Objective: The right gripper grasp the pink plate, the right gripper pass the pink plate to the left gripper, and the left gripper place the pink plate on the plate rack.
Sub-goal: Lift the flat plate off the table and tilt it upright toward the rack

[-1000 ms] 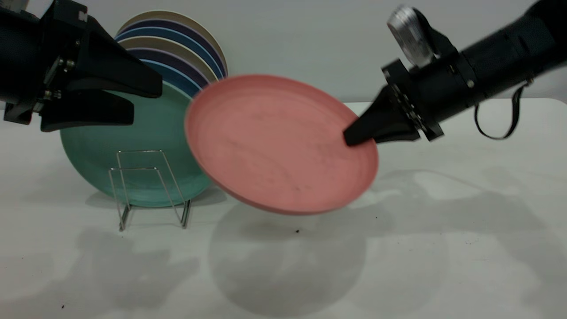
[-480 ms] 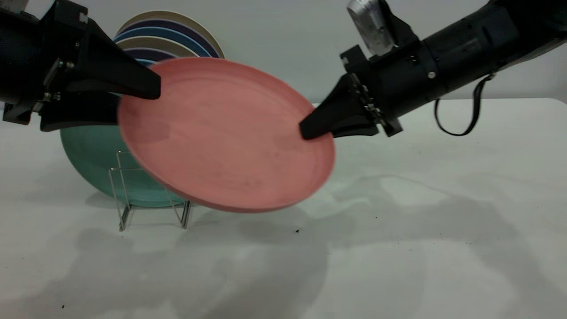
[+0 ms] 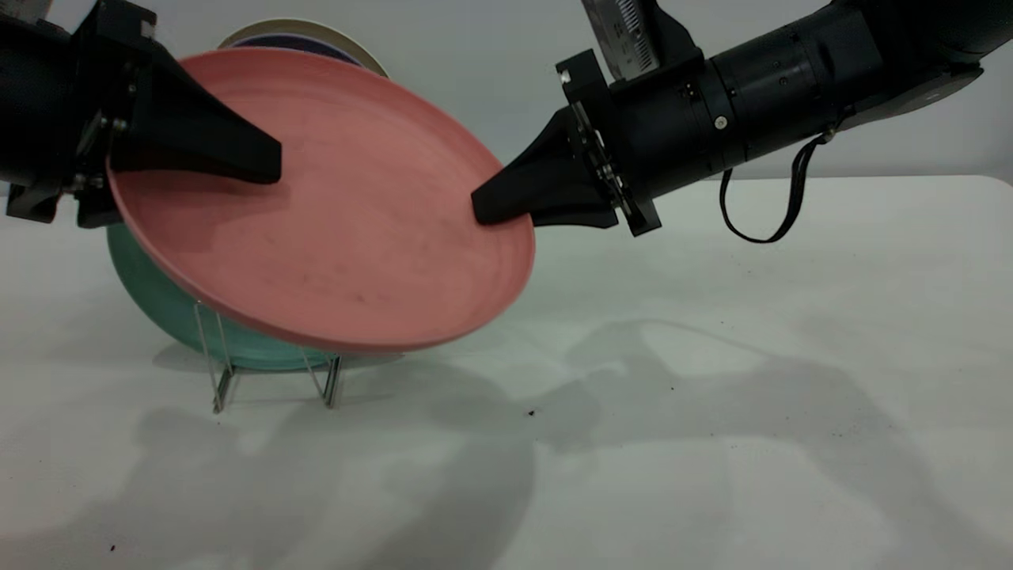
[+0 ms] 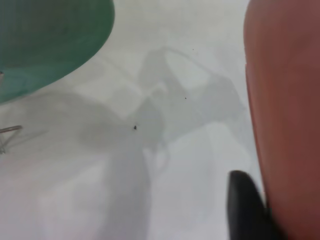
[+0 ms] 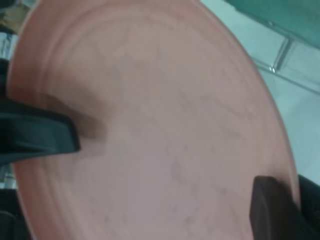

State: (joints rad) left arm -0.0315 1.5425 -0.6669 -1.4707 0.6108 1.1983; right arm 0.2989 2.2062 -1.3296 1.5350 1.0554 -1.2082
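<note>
- The pink plate (image 3: 324, 206) hangs tilted in the air at centre-left, above the counter (image 3: 712, 412).
- The right claw (image 3: 495, 212) pinches the plate's right rim.
- The left claw (image 3: 265, 162), upper left, is spread around the plate's left edge, one finger over its face.
- The plate rack (image 3: 273, 372) stands below, with a green plate (image 3: 150, 293) in it.

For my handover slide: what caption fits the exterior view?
Right gripper holds pink plate between left gripper's open fingers, above plate rack.
</note>
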